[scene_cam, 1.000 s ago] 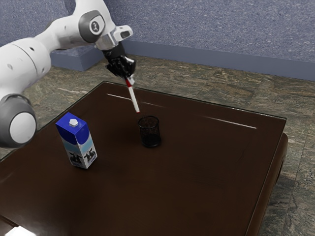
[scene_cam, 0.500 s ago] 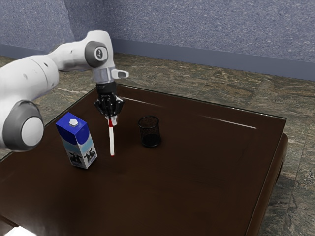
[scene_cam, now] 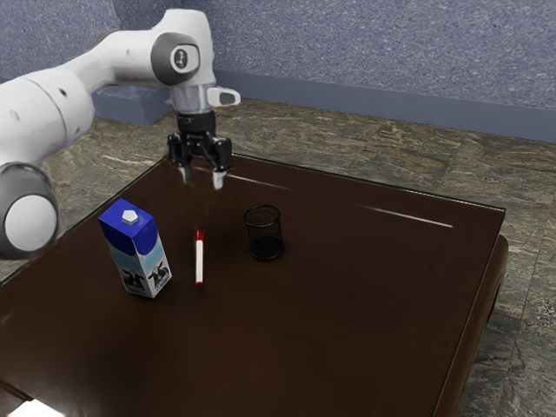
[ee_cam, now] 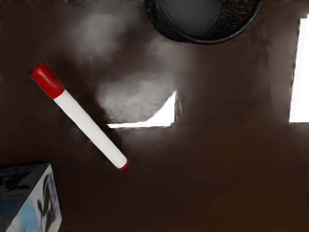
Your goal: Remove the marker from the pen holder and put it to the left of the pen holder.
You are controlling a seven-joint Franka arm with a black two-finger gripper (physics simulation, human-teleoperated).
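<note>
My gripper [scene_cam: 201, 181] is open above the table in the exterior view, its two fingertips well apart with nothing between them. Below it the white marker with a red cap [scene_cam: 200, 259] lies on the tabletop, between the milk carton and the black mesh pen holder [scene_cam: 264, 233]. The pen holder stands upright, and no marker is in it. The wrist view has the marker [ee_cam: 89, 126] lying between the pen holder's rim [ee_cam: 193, 40] and the carton, touching neither.
The blue and white milk carton [scene_cam: 137, 250] stands on the exterior view's left side of the marker; its corner [ee_cam: 36, 203] is in the wrist view as well. The dark brown table [scene_cam: 347, 321] has its edge toward the exterior view's right.
The marker, carried over from above the pen holder toward the carton, has been let go and now rests on the table. My gripper has opened and risen away from it.
</note>
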